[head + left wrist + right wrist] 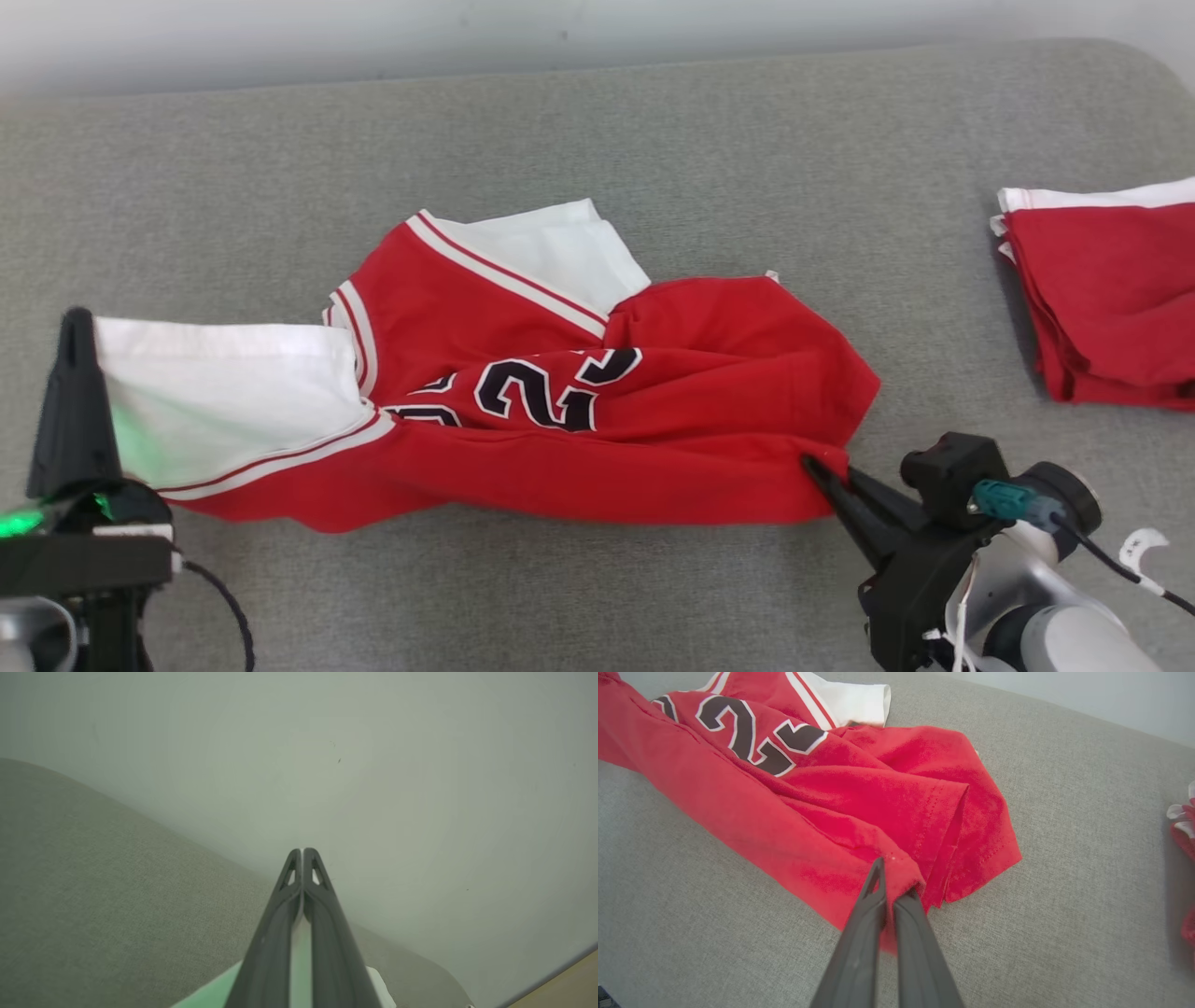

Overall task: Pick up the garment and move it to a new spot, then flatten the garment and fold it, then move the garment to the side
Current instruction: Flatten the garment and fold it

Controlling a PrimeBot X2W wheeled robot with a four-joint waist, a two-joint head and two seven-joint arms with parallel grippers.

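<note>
The garment [672, 429], a red jersey with black numbers and white sleeves, lies rumpled and stretched sideways across the grey padded surface [653, 140]. My left gripper [77, 322] stands at the lower left, fingers up, shut on the edge of the white sleeve [224, 392]. In the left wrist view pale fabric shows between and beside the closed fingers of the left gripper [302, 851]. My right gripper [826, 467] is shut on the red hem corner at the garment's right end. The right wrist view shows the right gripper [896, 879] pinching that bunched hem of the garment [831, 788].
A folded stack of red and white clothes [1111, 299] lies at the right edge, also in the right wrist view [1183, 826]. A pale wall [560, 37] runs behind the surface. Bare grey surface surrounds the garment in front and behind.
</note>
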